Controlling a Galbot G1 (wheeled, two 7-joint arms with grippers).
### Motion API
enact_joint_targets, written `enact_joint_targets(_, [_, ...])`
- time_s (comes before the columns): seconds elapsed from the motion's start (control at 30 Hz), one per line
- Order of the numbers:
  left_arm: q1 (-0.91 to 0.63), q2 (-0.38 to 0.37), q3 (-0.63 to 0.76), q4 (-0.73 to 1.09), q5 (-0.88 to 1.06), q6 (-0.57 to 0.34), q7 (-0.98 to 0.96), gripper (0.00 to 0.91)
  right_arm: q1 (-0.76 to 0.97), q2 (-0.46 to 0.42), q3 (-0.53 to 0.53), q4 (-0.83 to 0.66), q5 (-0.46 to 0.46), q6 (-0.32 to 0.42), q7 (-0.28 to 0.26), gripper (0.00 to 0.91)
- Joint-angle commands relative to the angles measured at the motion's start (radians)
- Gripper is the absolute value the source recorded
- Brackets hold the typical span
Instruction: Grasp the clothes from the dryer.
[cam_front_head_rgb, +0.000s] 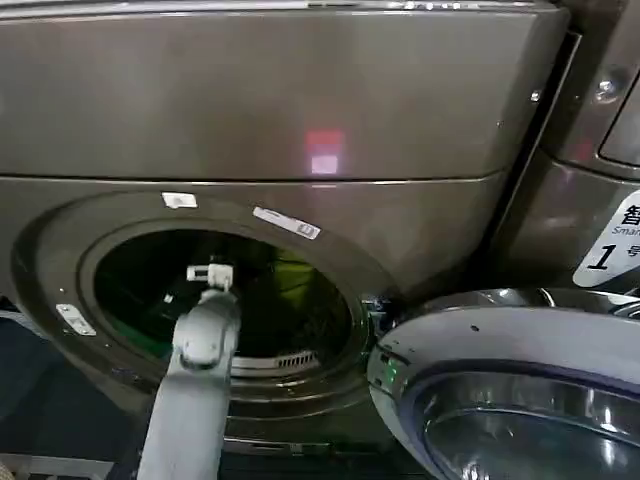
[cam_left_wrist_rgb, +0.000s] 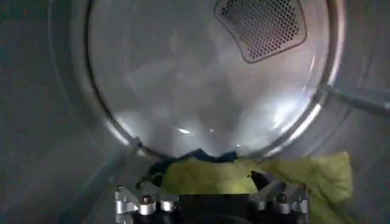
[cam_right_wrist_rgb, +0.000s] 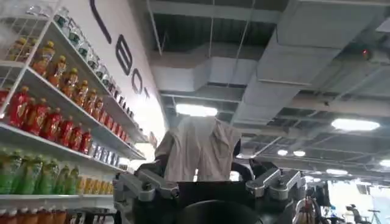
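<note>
The dryer (cam_front_head_rgb: 300, 120) is a bronze-grey machine with its round porthole (cam_front_head_rgb: 60, 260) open. My left arm (cam_front_head_rgb: 205, 340) reaches through the porthole into the drum. The clothes (cam_front_head_rgb: 292, 272) show as yellow-green fabric deep inside. In the left wrist view the clothes (cam_left_wrist_rgb: 286, 173) lie bunched on the drum floor, with a dark blue piece (cam_left_wrist_rgb: 201, 156) behind them. My left gripper (cam_left_wrist_rgb: 204, 179) is open just above the fabric, which runs out past the right finger. My right gripper (cam_right_wrist_rgb: 200, 161) is open and raised toward the ceiling, away from the dryer.
The dryer's door (cam_front_head_rgb: 520, 330) hangs open at the lower right, close to the porthole. A neighbouring machine (cam_front_head_rgb: 600, 150) stands on the right. The drum's back wall (cam_left_wrist_rgb: 207, 73) carries a perforated vent (cam_left_wrist_rgb: 262, 24). Shelves of bottles (cam_right_wrist_rgb: 49, 122) and a beige garment shape (cam_right_wrist_rgb: 198, 146) show beyond my right gripper.
</note>
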Motion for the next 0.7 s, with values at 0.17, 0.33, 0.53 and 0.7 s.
enact_joint_targets(0.17, [-0.230, 0.020, -0.032, 0.163, 0.808, -0.582, 1.007, 0.907, -0.011, 0.012, -0.001, 0.002, -0.003, 0.012, -0.004, 0.907])
enact_joint_targets(0.33, [-0.299, 0.042, 0.025, 0.242, 0.834, -0.743, 1.009, 0.907, -0.005, 0.014, -0.010, 0.000, -0.005, 0.017, -0.006, 0.907])
enact_joint_targets(0.53, [-0.348, 0.057, 0.070, 0.309, 0.843, -0.791, 1.009, 0.907, -0.004, 0.015, -0.017, -0.010, -0.009, 0.027, -0.008, 0.907])
enact_joint_targets(0.7, [-0.360, 0.065, 0.092, 0.348, 0.887, -0.772, 1.009, 0.907, 0.003, 0.020, -0.030, -0.006, -0.014, 0.028, -0.009, 0.907])
